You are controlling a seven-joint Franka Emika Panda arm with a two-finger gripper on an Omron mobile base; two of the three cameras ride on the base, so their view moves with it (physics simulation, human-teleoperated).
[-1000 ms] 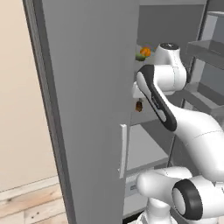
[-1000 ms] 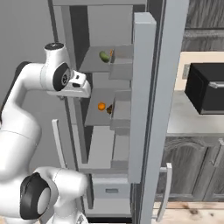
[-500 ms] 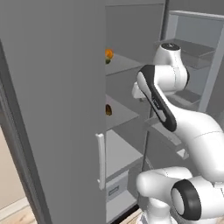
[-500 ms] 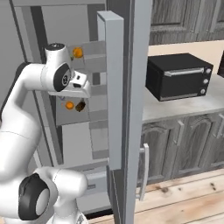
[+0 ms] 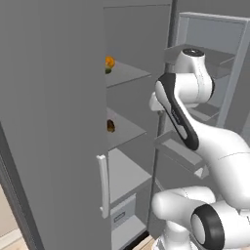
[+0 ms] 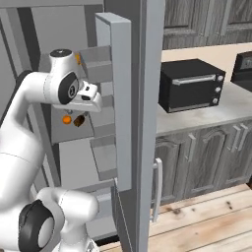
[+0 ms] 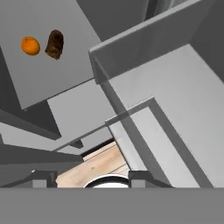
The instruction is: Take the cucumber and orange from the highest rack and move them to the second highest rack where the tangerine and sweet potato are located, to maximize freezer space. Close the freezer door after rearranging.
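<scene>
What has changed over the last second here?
The base drove and turned, so the whole view swung; nothing was grasped. The orange and cucumber stay on the highest rack, and the tangerine and sweet potato on the second highest rack.

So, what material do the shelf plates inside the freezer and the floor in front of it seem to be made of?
The second highest rack looks like matte grey plastic or painted metal: flat, even colour, no shine, thin edge; the rendering leaves it open. The highest rack looks the same. The floor looks like light wood planks, with visible grain and seams between boards.
</scene>
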